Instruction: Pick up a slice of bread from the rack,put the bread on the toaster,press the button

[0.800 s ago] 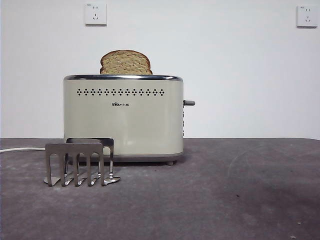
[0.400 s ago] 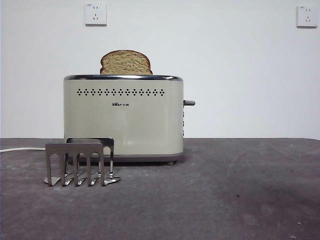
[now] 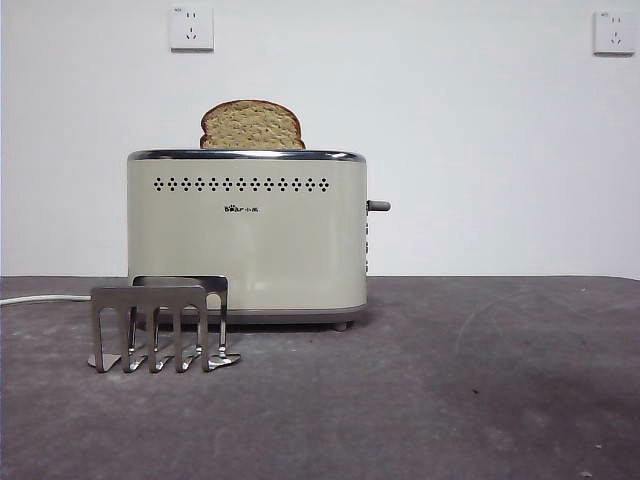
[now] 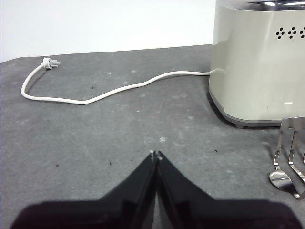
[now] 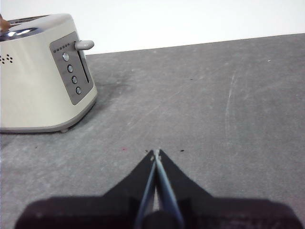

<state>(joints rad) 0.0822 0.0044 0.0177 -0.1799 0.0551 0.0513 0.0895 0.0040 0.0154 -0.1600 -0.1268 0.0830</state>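
Both grippers, left gripper (image 4: 155,153) and right gripper (image 5: 155,152), pressed together; slice of bread (image 3: 252,126) in toaster (image 3: 245,235)

grey table (image 3: 480,400), toaster (image 3: 245,235), rack (image 3: 160,325), cord (image 4: 109,90)

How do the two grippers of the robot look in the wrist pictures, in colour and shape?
Both look alike. The left gripper has two matte black jaws, broad below and tapering to thin dark tips. The right gripper has the same black wedge shape, with greyish inner faces. No cables or markings show.
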